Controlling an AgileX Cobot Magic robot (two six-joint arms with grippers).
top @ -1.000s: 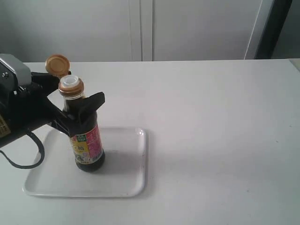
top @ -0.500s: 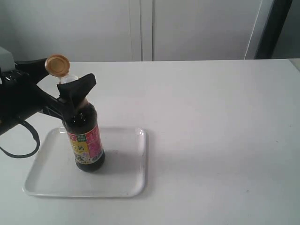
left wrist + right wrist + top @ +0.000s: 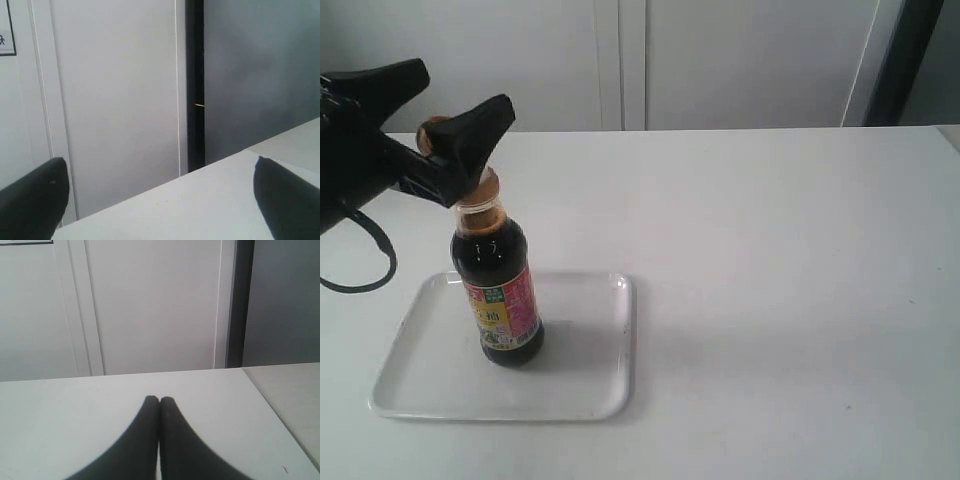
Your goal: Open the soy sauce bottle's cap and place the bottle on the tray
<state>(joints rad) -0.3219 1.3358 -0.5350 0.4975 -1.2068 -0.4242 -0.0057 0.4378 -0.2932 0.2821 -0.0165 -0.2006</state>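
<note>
My left gripper (image 3: 460, 95) let go, rose above soy sauce bottle (image 3: 498, 290), jaws apart. Bottle upright on tray (image 3: 595, 385), cap (image 3: 438, 130) open. Right gripper (image 3: 159, 402) jaws together. Task looks done.

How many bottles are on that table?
1: the soy sauce bottle stands upright on the white tray, at the table's left side, below the open left gripper. None seems hidden.

Bright, even, diffuse light; soft shadow right of the soy sauce bottle (image 3: 497, 290); wrist views slightly soft.
</note>
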